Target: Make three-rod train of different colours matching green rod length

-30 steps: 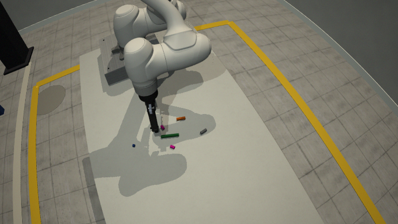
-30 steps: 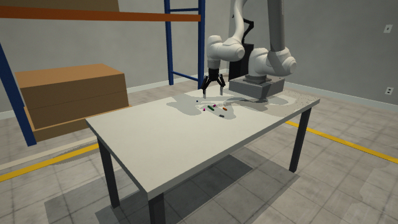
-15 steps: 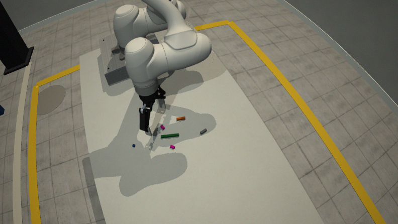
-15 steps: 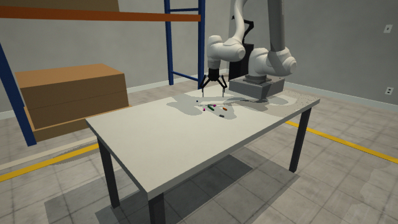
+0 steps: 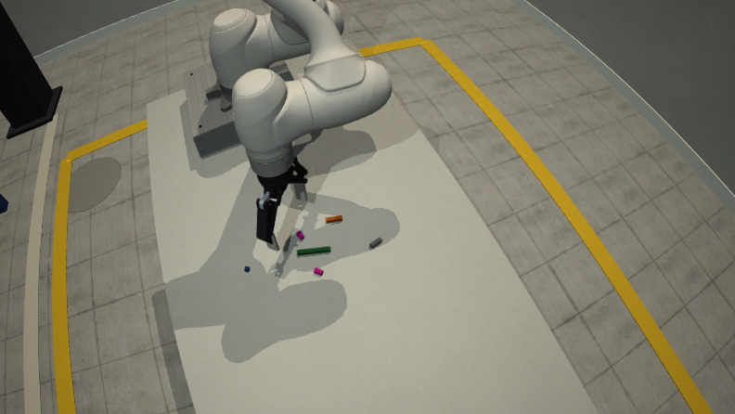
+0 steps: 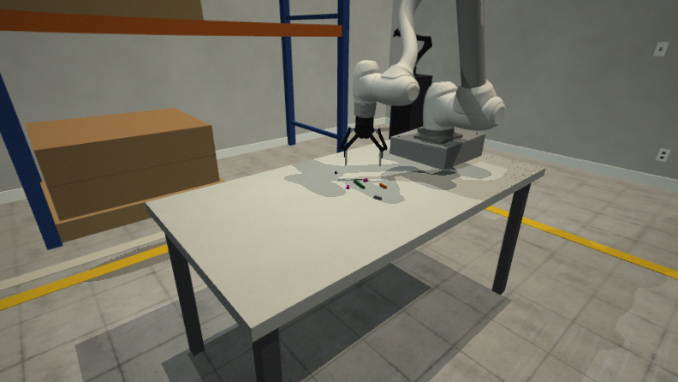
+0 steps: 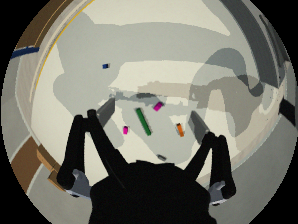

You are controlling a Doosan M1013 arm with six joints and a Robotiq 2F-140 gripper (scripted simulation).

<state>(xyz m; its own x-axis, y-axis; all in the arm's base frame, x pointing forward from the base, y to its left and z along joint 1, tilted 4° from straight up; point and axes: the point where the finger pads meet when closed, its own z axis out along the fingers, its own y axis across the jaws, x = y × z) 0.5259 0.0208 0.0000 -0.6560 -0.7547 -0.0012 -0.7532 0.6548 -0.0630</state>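
Six rods lie loose on the worktop (image 5: 462, 308) and no train exists yet. Green rod (image 5: 314, 251) sits in the middle of the cluster. One magenta (image 5: 300, 235) lies just up-left of it, a second magenta (image 5: 318, 270) just below it. Orange (image 5: 334, 219) sits a little further up, grey (image 5: 375, 242) off to the right, and the tiny blue (image 5: 247, 268) well apart on the left.

Gripper (image 6: 362, 158) hangs above the cluster with its jaws spread wide, holding nothing. From the wrist view, green (image 7: 141, 121) lies between the spread fingers, though well below them.

My read on the sum: eight needs three different colours, so blue, grey and orange fit; magenta with the others on show does not. None of those three touches another, none lines up, so all the placing is left. Blue looks the fiddliest pick, being so small. Both magentas and green must end up clear of the finished line.
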